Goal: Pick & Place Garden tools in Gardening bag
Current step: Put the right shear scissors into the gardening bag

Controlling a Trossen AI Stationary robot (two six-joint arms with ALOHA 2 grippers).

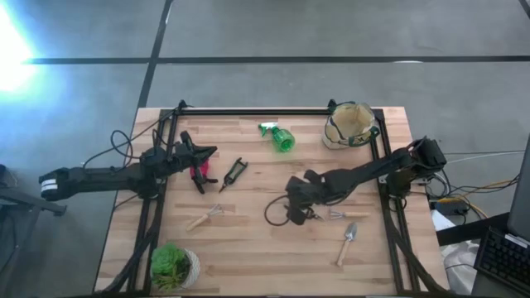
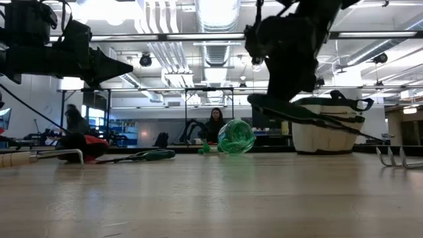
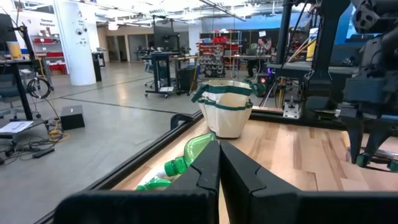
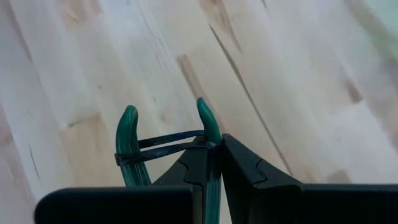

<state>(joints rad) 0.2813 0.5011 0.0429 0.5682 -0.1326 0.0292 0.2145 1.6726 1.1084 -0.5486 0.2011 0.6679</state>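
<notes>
High view: the gardening bag (image 1: pixel 351 125) stands at the table's (image 1: pixel 248 265) far right corner, its mouth showing only pale lining, no tool visible inside. The right gripper (image 1: pixel 291 213) is clenched on a green-handled tool (image 4: pixel 134 146), lifted over mid-table. The left gripper (image 1: pixel 209 152) is clenched on nothing, above the red-handled tool (image 1: pixel 199 171). Spray bottle (image 1: pixel 280 137), pruners (image 1: pixel 234 173), rake (image 1: pixel 204 218) and trowel (image 1: pixel 347 242) lie scattered; a potted plant (image 1: pixel 171 265) sits at the near left edge.
</notes>
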